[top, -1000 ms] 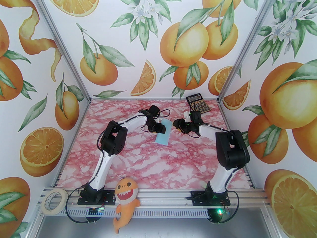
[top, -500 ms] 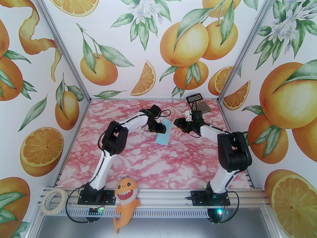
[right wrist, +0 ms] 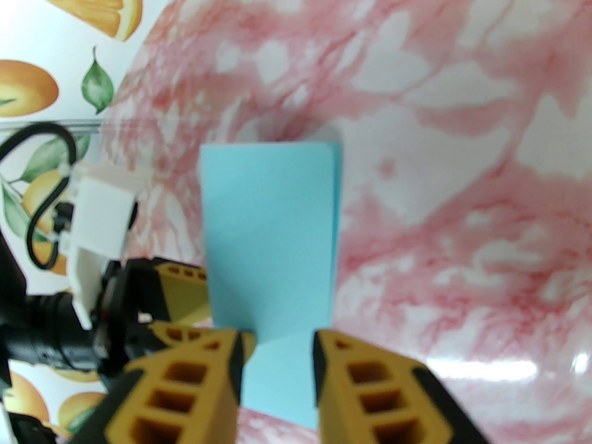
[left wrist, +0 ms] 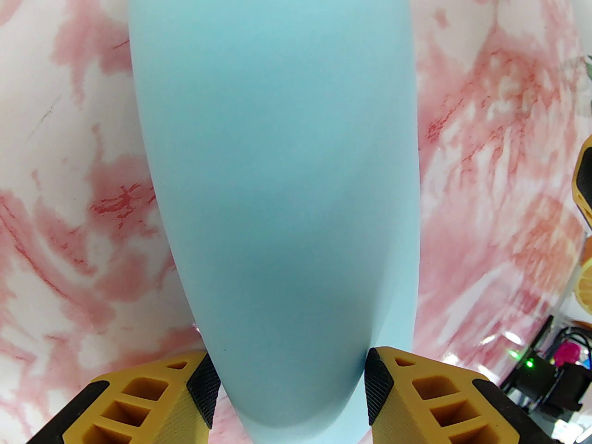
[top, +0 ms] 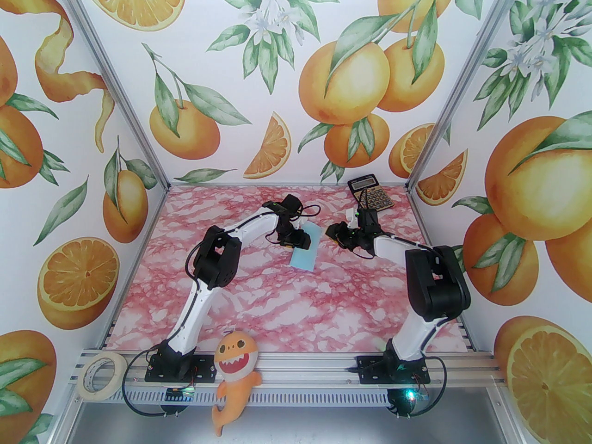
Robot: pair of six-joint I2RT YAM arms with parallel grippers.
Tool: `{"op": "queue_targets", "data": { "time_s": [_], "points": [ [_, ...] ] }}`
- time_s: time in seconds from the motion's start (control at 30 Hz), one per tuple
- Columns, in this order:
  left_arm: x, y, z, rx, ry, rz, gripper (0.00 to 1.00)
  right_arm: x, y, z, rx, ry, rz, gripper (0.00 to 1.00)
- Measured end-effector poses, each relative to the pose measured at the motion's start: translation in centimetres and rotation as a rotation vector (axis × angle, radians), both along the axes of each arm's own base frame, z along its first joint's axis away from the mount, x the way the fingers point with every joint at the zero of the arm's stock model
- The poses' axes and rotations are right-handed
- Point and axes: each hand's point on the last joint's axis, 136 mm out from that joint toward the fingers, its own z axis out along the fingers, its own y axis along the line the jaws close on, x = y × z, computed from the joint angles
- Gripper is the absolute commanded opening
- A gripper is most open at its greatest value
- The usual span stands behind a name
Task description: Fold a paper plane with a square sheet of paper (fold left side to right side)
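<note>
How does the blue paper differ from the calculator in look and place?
The paper is plain pale blue; the calculator is black and gold with keys. The paper lies mid-table; the calculator sits at the far right corner. Both rest on the table.

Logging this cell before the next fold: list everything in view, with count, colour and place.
folded paper: one, pale blue, flat on the far middle of the table
calculator: one, black and gold, far right corner
tape roll: one, cream, near left rail
plush shark: one, orange, near rail between the arm bases
table: one, pink marbled
left gripper: one, yellow and black fingers, jaws apart over the paper
right gripper: one, same colours, jaws apart at the paper's right side
</note>
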Motion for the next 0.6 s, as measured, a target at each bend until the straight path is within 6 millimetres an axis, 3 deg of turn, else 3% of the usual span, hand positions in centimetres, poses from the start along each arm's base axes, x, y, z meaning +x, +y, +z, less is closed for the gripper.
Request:
{"op": "queue_targets", "data": {
  "time_s": [0.2,0.4,0.6],
  "points": [
    [0.0,0.0,-0.1,0.009,0.013,-0.002,0.59,-0.1,0.3,0.0,0.002,0.002,0.006,0.30],
    [0.0,0.0,-0.1,0.012,0.017,-0.004,0.59,-0.2,1.8,0.3,0.019,-0.008,0.027,0.08],
    [0.0,0.0,0.0,0.012,0.017,-0.005,0.59,-0.4,4.2,-0.9,0.051,0.011,0.053,0.01]
  ]
}}
